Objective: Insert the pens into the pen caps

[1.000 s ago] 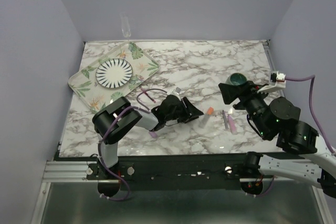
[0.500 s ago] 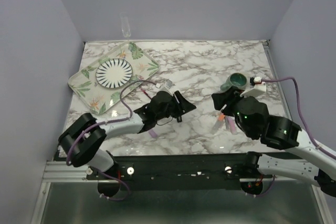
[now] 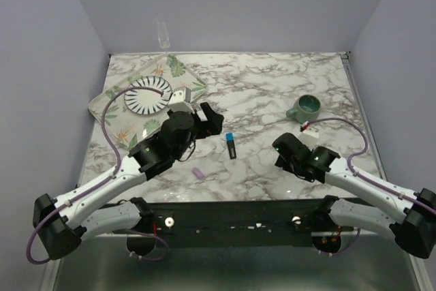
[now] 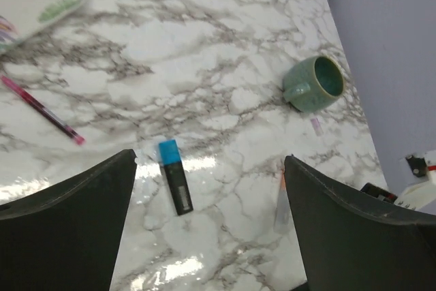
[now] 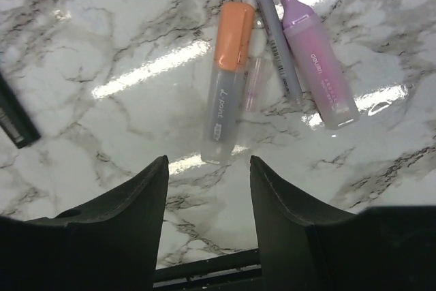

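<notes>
Left gripper [image 4: 211,226], smooth black jaws spread wide and empty, above a glossy marble tabletop [image 4: 225,39] bearing the black, blue-ended marker [image 4: 175,185]. Right gripper [image 5: 208,163], half-open and empty, over the translucent grey, orange-capped marker [image 5: 226,80] beside a pink-purple one [image 5: 317,66].

On my overhead feed I see a marble-patterned table [image 3: 272,76]. At its far left lies a leaf-print tray [image 3: 185,71] carrying a white plate [image 3: 144,95] with dark radial stripes. A teal-green mug [image 3: 308,105] stands upright on the right side, well apart from the tray, its handle pointing left.
</notes>
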Robot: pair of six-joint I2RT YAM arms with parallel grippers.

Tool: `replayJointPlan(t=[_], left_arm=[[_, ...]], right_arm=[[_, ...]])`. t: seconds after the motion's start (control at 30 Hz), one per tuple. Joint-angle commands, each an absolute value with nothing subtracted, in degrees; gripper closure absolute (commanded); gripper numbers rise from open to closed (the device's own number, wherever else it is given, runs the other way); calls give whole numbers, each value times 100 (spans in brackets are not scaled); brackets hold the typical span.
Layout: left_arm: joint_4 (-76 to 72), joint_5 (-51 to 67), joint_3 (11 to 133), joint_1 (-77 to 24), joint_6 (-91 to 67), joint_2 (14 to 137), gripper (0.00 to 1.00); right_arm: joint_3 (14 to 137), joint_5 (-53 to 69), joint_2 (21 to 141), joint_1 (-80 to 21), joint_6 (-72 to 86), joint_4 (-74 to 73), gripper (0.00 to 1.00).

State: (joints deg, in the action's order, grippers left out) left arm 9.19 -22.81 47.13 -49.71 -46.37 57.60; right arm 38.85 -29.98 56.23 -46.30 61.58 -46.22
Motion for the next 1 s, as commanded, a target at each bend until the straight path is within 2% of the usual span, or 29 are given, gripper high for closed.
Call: replayJointPlan(t=[0.0, 0.33, 0.43, 0.5, 0.67, 0.77, 0.97], left_arm=[[1905, -3304, 5317, -4887, -3525, 5537, 1], [1925, -3261, 5291, -4799, -3313, 5186, 1], [1907, -3287, 5256, -4773, -3305, 5185, 1], [1898, -3296, 5265, -4746, -3296, 5203, 1], [1872, -3296, 5256, -4650, -3313, 5212, 1], [1776, -3243, 5168, -4597, -3366, 5221, 1], [1977, -3339, 5194, -4544, -3524, 5431, 1]], right_arm=[[3612, -2611, 6221, -4412, 6276, -3869, 45], [3709, -2584, 7540, -4324, 6416, -3508, 49], [3674, -2452, 7655, -4324, 6302, -3227, 53], [3665, -2409, 7655, -4316, 6171, -3042, 59], [3673, -2198, 7707, -4324, 5608, -2391, 73], [3849, -1969, 7848, -4333, 5029, -1926, 76], [4709, -1653, 8709, -4324, 3886, -1626, 76]])
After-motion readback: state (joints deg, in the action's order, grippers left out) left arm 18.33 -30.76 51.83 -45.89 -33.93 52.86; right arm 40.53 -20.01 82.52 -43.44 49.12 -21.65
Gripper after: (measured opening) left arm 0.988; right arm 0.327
